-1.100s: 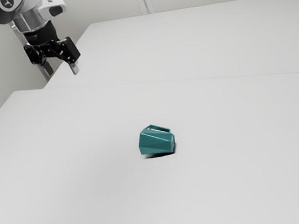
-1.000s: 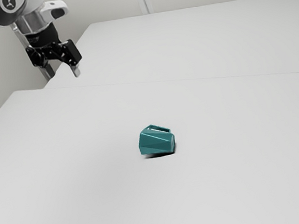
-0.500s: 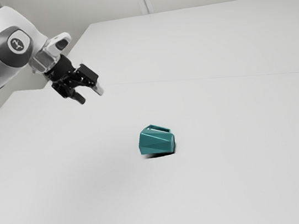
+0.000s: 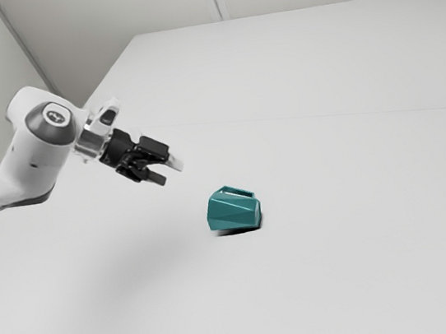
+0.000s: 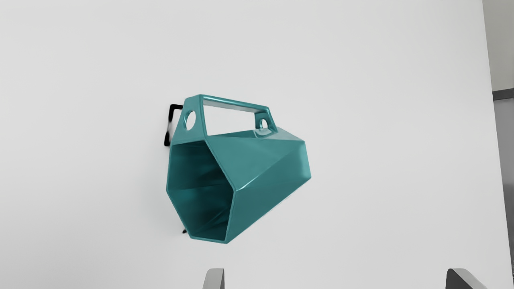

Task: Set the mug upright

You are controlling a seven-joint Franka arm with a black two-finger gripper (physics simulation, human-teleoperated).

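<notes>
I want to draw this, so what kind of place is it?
Maybe a plain test room, a computer-made one: a robot arm with a claw, a bare white table and one teal mug.

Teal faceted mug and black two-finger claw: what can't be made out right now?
- Mug's side resting on the white table: hidden in both views by the mug's own body.
- Mug's mouth, exterior view: turned away, hidden behind its body.
- Claw's fingers beyond their tips, wrist view: cut off by the bottom edge.
- Base of the white arm, exterior view: cut off by the left edge.
</notes>
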